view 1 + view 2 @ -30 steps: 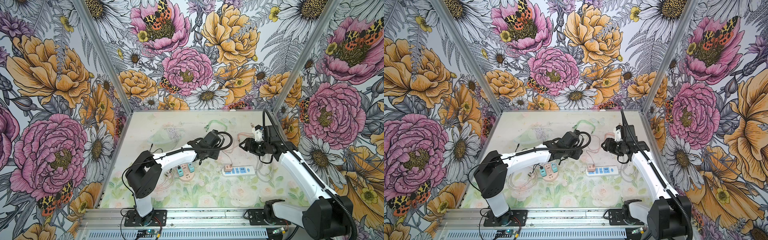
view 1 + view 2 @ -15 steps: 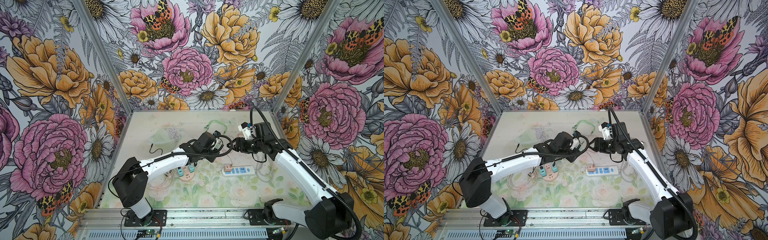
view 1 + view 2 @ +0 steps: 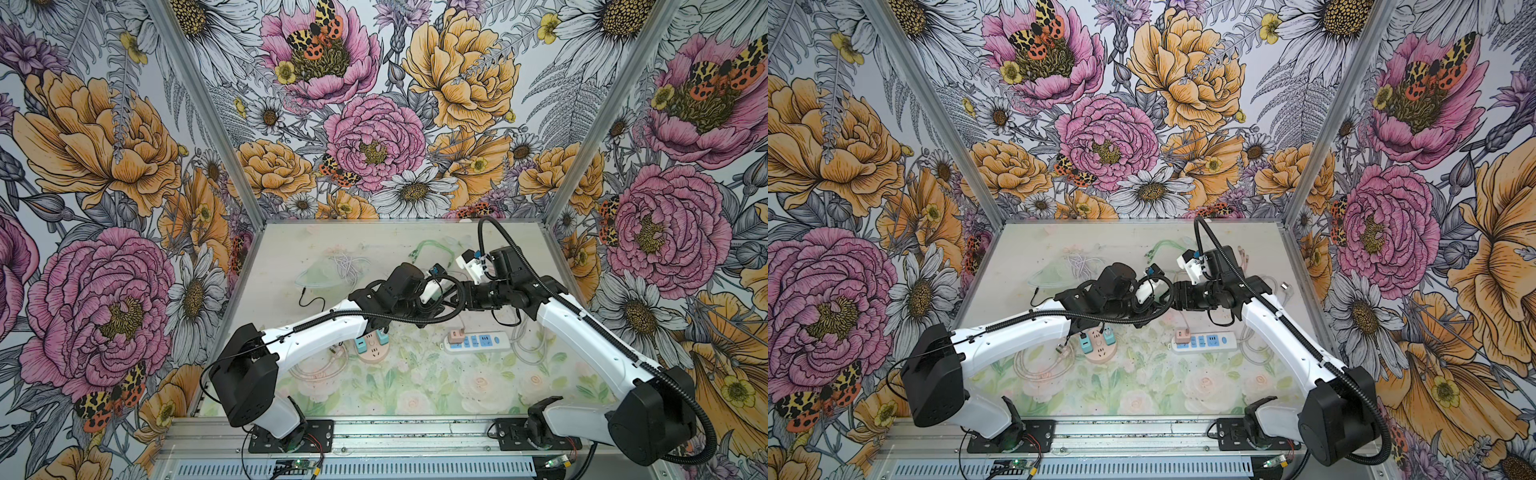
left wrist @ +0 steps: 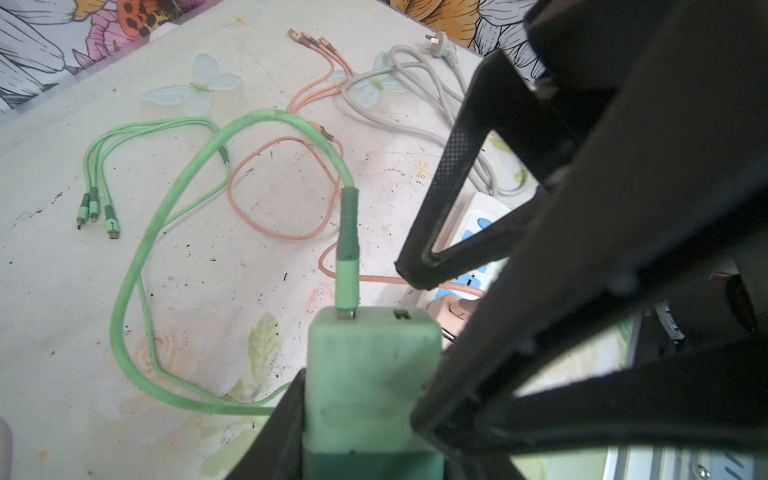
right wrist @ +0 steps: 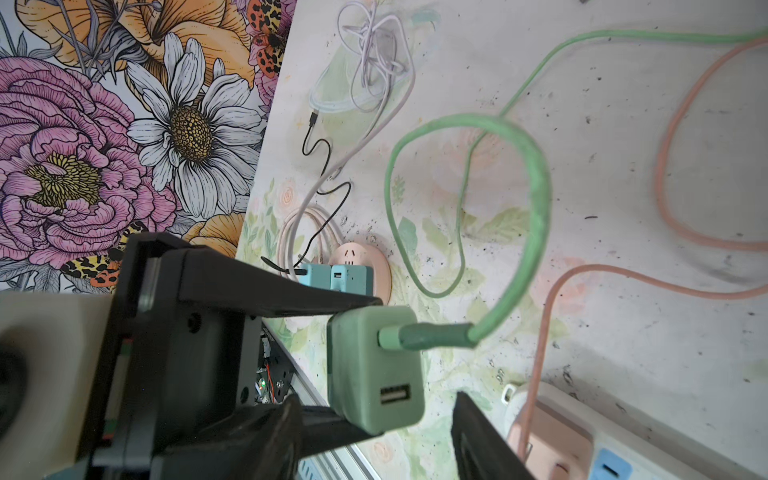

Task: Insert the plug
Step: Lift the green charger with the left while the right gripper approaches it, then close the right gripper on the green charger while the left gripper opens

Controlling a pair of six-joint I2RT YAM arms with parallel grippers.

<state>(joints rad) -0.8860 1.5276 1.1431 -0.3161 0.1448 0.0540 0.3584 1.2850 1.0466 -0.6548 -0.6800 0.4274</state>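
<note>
Across the lower left of both top views, the left arm stretches from its base up and rightward to the middle of the counter (image 3: 415,399). The left hand (image 5: 372,365) pinches the green charger plug (image 4: 370,374) by its sides, clear of the counter. The green cable (image 4: 270,115) is plugged into the plug's end face and loops down to the surface. Below the forearm sits a round pink socket (image 3: 374,347) bearing two teal chargers (image 3: 360,344). At centre frame the two hands meet nose to nose. Just below and to the right lies the white power strip (image 3: 482,341), with a pink charger (image 3: 456,336) in its left end. The right arm rises from the lower right, wrist bent leftward. The right hand (image 3: 457,298) is spread, its fingers flanking the plug's end; whether they touch it cannot be told.
</note>
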